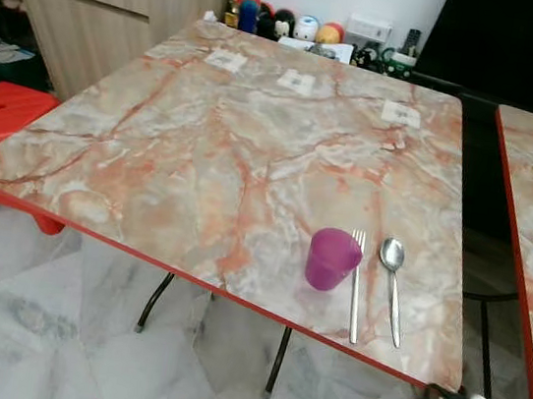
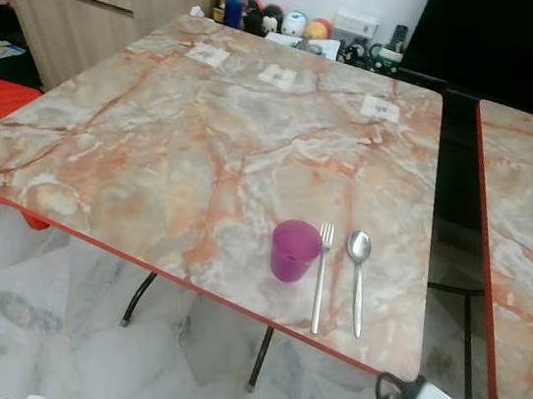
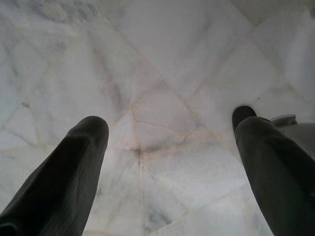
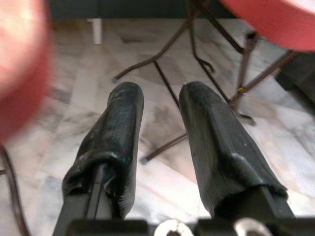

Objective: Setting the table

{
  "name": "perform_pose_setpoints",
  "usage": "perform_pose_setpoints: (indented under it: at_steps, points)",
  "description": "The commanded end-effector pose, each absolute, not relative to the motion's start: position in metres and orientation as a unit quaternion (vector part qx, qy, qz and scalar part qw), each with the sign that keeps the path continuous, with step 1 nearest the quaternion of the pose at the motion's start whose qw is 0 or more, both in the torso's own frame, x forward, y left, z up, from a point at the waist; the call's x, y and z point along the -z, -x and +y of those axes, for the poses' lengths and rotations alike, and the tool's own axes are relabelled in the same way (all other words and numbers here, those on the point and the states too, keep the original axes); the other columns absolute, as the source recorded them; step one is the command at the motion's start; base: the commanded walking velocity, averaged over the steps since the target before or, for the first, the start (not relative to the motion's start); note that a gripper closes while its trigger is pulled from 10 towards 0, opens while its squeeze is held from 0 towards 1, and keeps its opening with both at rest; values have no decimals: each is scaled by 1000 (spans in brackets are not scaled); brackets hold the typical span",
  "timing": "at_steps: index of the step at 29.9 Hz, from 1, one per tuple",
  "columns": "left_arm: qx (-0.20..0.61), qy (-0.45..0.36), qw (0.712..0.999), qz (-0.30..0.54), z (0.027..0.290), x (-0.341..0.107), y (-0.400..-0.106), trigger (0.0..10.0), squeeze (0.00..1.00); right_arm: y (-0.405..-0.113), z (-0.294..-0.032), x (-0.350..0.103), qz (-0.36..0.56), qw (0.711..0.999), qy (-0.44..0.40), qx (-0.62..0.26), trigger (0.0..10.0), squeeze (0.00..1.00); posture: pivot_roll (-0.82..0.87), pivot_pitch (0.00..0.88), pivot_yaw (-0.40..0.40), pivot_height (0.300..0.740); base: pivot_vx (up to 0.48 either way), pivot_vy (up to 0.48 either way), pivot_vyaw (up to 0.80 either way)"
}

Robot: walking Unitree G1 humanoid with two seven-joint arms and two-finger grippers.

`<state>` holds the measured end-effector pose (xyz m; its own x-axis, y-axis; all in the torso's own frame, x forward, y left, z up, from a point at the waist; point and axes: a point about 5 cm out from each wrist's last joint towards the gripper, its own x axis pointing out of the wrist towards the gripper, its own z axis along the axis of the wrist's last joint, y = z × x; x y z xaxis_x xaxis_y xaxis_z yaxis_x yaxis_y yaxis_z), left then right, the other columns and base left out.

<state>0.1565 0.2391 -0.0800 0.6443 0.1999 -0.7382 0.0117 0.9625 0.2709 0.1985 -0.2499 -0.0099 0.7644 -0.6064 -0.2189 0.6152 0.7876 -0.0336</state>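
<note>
Where cup (image 1: 332, 258) stands, fork (image 1: 356, 285), spoon (image 1: 392, 287) lie parallel, heads pointing away.

A purple cup (image 1: 332, 259) stands upright near the front edge of the marble-patterned table (image 1: 204, 151), its mouth open upward. Just beside it on the right lies a silver fork (image 1: 356, 284), tines pointing away, perhaps touching the cup. A silver spoon (image 1: 392, 287) lies parallel to the fork, bowl at the far end.
</note>
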Motion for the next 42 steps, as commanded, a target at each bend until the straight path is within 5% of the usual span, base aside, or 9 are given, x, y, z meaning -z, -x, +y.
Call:
perform_pose_setpoints:
  at_steps: [1, 14, 25, 29, 42]
  points:
    - [-50, -127, 891, 434, 237, 85, -146, 10000, 0, -189, -253, 13, 130, 933, -15, 336, 10000, 0, 39, 98, -48, 740, 0, 0, 0]
    - [-36, -136, 889, 435, 235, 86, -144, 10000, 0, -149, -252, -13, 123, 936, 10, 330, 10000, 0, 20, 80, -44, 740, 0, 0, 0]
    - [-37, -135, 895, 423, 233, 84, -149, 10000, 0, -228, -247, -122, -48, 957, 48, 280, 10000, 0, 17, 57, -38, 740, 0, 0, 0]
    - [-40, -132, 896, 422, 232, 85, -149, 10000, 0, -263, -218, -131, -43, 982, 6, 186, 10000, 0, 35, 59, -48, 740, 0, 0, 0]
    - [-59, -117, 894, 429, 233, 87, -143, 10000, 0, -278, -192, -146, -58, 995, -13, 76, 10000, 0, 30, 92, -37, 740, 0, 0, 0]
